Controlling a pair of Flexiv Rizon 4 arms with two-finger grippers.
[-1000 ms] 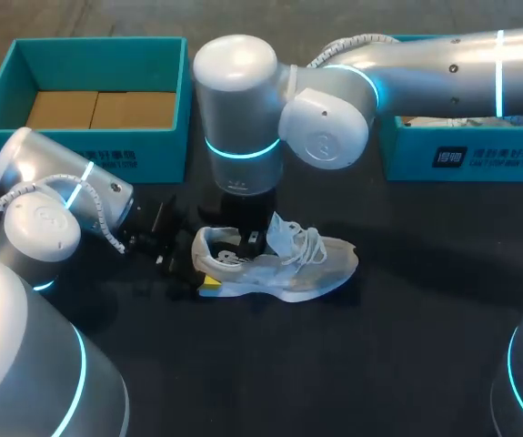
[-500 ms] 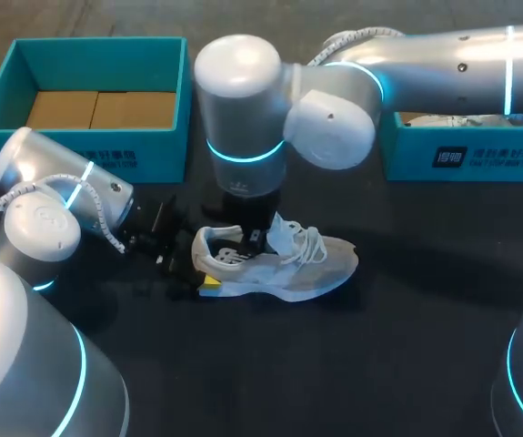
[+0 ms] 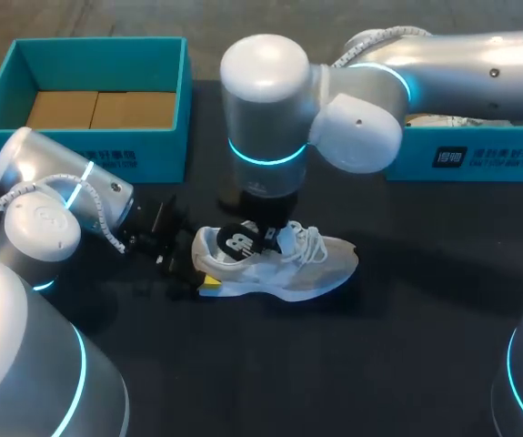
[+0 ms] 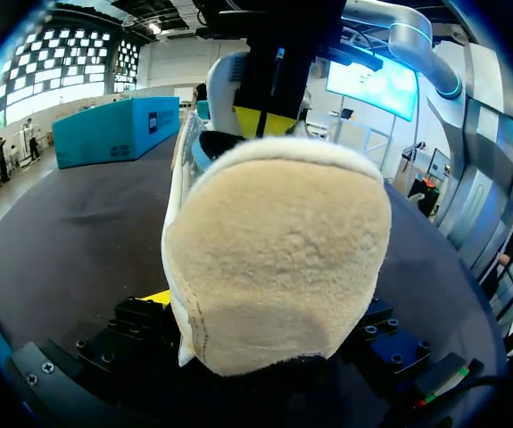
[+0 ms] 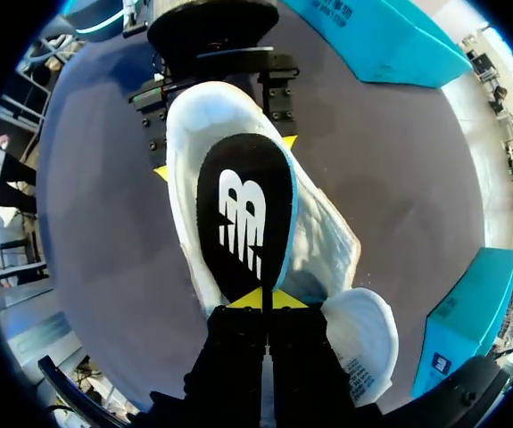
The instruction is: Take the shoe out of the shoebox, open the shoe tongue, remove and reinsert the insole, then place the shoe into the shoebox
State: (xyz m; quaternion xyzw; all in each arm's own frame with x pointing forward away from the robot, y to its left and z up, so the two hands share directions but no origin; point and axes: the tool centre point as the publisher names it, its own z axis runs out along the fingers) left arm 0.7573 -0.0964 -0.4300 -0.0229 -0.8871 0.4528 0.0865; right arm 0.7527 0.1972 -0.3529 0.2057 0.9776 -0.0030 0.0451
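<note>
Black table, shoe well off edges

Soft, even light from above fills the head view. The dark counter shows only a faint shadow under the shoe. The right arm carries mild glare on its white shell. In the left wrist view the shoe looms pale and bright, and lines bend toward the edges.

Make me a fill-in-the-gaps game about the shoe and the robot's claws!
The right claw pinches the black ____. The left claw holds the white shoe by its ____. The shoe rests on the dark ____. Missing words: insole, heel, table.
</note>
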